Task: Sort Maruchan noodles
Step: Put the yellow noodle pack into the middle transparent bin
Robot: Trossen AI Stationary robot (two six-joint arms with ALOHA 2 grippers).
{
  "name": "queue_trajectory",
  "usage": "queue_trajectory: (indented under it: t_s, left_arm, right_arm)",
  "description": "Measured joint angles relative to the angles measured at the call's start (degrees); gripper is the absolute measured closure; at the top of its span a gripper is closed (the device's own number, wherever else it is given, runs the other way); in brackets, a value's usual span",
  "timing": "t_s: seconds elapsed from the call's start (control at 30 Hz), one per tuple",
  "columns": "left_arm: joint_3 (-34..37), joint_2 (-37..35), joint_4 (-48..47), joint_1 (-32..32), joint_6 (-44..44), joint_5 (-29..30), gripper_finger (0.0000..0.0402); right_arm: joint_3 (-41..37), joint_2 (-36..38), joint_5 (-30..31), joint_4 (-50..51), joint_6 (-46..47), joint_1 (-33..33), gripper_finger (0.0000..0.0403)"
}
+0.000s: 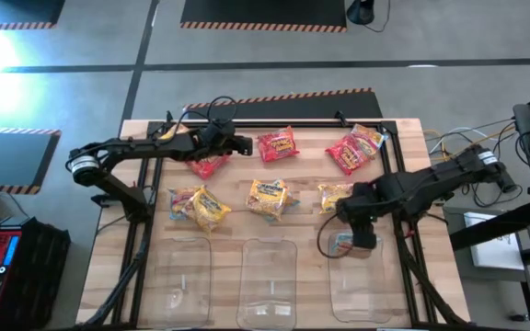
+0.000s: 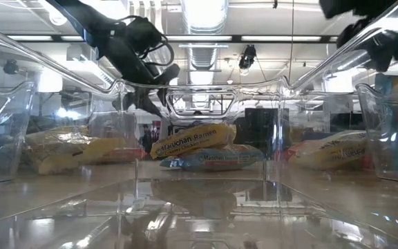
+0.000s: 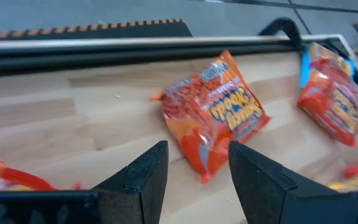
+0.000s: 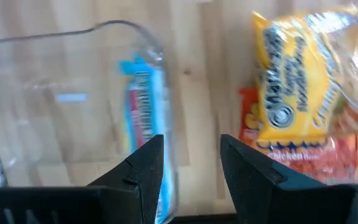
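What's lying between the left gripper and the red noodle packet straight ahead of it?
Only bare wooden table: the left wrist view shows the left gripper open, just short of the red packet.

My two dark arms

Both are matte black with looping black cables; my left arm [image 1: 127, 147] has a silver ring joint, and each end effector has two blocky black fingers [image 3: 143, 177].

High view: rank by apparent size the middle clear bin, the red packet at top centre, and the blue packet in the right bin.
1. middle clear bin, clearly largest.
2. red packet, lying whole on the table.
3. blue packet, smallest as seen, but it is partly hidden under the right gripper, so its rank against the red one is unsure.
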State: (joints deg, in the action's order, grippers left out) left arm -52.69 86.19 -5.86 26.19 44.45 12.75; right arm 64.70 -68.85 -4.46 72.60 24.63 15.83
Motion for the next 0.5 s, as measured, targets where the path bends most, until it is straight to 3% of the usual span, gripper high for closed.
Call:
queue_trajectory:
  t_s: [0.3,0.5]
  left_arm:
    - [0.0,0.0,2.6,-2.7,-2.9,-2.4,0.0249]
    - [0.0,0.0,2.3,-4.3,-5.8,-11.8,0.0249]
  right_arm:
    - [-7.8,6.0,0.0,-4.4,4.2,-10.6,0.0255]
    - [-12.1,8.8,-2.0,-24.3,15.7,-18.4,0.0255]
